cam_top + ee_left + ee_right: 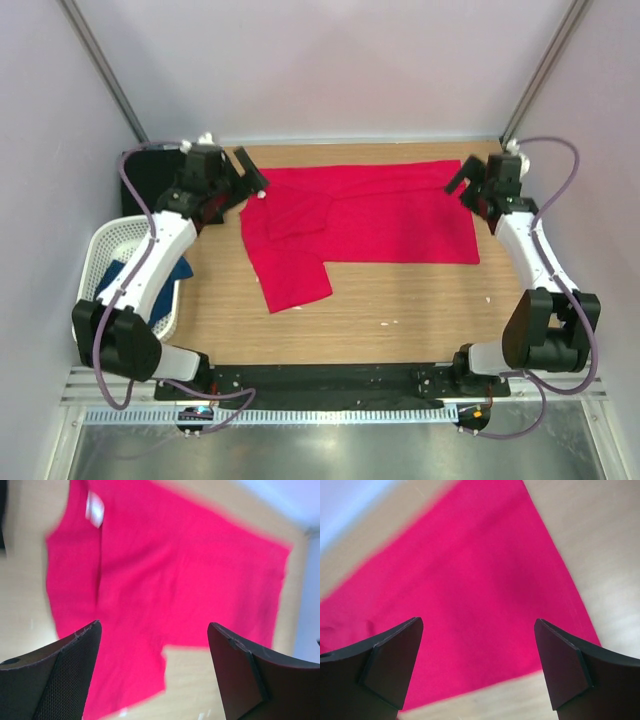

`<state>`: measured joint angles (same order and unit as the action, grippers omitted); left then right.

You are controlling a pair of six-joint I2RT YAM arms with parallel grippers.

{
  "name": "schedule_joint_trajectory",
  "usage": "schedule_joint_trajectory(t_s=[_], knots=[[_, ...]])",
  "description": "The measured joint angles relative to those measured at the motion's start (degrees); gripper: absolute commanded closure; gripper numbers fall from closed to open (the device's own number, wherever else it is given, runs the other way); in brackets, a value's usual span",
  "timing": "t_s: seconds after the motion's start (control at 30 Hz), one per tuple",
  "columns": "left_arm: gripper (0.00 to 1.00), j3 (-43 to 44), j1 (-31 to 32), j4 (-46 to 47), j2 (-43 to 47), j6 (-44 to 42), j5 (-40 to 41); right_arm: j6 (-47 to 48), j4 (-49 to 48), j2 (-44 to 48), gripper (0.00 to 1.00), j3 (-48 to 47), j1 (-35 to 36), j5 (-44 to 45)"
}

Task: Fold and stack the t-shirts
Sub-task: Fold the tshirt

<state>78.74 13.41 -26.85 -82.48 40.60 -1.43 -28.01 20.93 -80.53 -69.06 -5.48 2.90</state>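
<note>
Red t-shirt (370,215) lies spread on the surface (400,310), its long axis running left to right: collar end beside the left tool (250,170), hem end beside the right tool (462,178). Both tools gape wide and grip nothing, each nearest its own end. The white basket (98,250) at left holds what looks like a dark blue shirt (118,272).

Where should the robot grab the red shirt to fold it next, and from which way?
Probably the sleeve of the red shirt that sticks out toward the near edge of the table. It lies flat past the straight body, with bare wood around it. Pinch its free corner from above, coming from the near side.
</note>
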Motion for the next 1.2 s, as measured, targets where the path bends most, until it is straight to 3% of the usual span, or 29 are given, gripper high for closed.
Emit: schedule_joint_trajectory(t_s=[0.2,0.43,0.6,0.87,1.0,1.2], knots=[[0.17,-26.7,7.7,-1.7,11.6,9.0,0.2,-3.5,3.7,2.0,0.0,20.6,0.0,0.5],[0.25,-44.9,14.6,-4.0,22.1,22.5,2.7,-6.7,3.5,6.2,0.0,24.1,-0.1,2.4],[0.28,-50.4,17.7,-3.0,25.8,29.9,4.7,-7.7,3.2,7.2,0.0,25.8,-1.0,4.6],[0.41,-50.4,19.8,0.0,19.2,33.1,6.4,-7.8,3.1,7.1,0.01,25.9,-3.9,8.3],[0.58,-49.6,21.4,1.2,16.2,34.1,7.0,-7.7,2.8,6.5,0.06,25.9,-5.8,9.1],[0.6,-49.4,22.2,2.4,14.4,34.4,8.0,-7.9,0.1,4.8,0.14,26.8,-6.7,9.6]])
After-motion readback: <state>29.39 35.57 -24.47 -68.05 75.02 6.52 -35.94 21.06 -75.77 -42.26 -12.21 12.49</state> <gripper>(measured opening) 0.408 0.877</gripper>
